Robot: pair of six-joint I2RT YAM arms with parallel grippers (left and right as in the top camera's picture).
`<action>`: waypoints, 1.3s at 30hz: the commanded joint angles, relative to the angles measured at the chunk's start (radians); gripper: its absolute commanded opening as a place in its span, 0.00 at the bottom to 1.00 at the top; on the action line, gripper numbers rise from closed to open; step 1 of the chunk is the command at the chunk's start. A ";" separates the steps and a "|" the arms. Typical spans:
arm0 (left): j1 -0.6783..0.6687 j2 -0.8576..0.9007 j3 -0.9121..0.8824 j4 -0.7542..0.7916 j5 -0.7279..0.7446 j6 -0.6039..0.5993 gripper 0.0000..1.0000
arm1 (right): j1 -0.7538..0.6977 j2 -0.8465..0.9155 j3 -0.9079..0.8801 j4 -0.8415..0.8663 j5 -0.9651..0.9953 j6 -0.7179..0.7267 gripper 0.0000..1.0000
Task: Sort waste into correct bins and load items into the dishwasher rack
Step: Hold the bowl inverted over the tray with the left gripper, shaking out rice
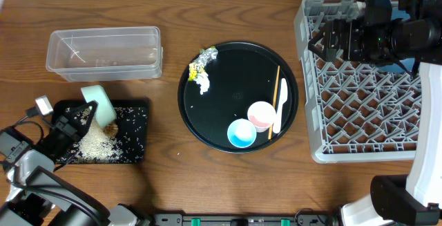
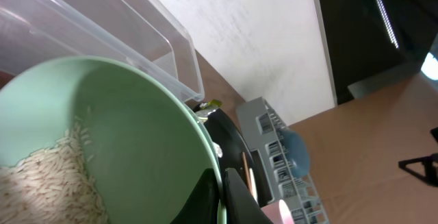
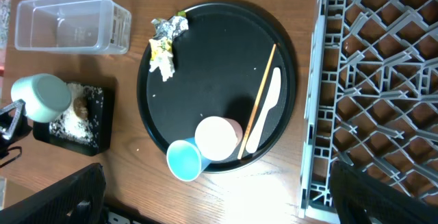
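**Brown wood, black trays, pastel dishes**

The table (image 1: 166, 164) is warm brown with a streaked grain. The round tray (image 1: 238, 67) is glossy black. At its 10 o'clock lie silver foil (image 1: 206, 57), a yellow wrapper (image 1: 194, 70) and white paper (image 1: 203, 82). At 5 o'clock are a pale pink cup (image 1: 262, 115) and a light blue cup (image 1: 242, 133), and at 3 o'clock a white knife (image 1: 280, 105) and tan chopsticks (image 1: 275, 95). At the table's 8 o'clock the small tray (image 1: 135, 133) is black, speckled with white rice (image 1: 97, 143) around a brown lump (image 3: 81, 106). The bowl (image 1: 100, 101) over it is pale green. The tub (image 1: 103, 52) at 10 o'clock is clear. The rack (image 1: 359, 95) at 3 o'clock is grey, a criss-cross lattice with brown showing through, and the plate (image 2: 295, 152) in it is blue.
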 commanded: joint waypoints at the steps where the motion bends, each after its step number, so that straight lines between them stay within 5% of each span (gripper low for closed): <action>1: 0.006 0.005 -0.003 0.002 0.003 -0.096 0.06 | 0.009 -0.004 -0.002 0.002 -0.001 -0.010 0.99; 27: 0.006 0.005 -0.003 0.023 0.037 -0.117 0.07 | 0.009 -0.004 -0.002 0.001 -0.001 -0.010 0.99; 39: 0.006 -0.027 -0.003 0.024 0.038 -0.233 0.06 | 0.009 -0.004 -0.002 0.001 -0.001 -0.010 0.99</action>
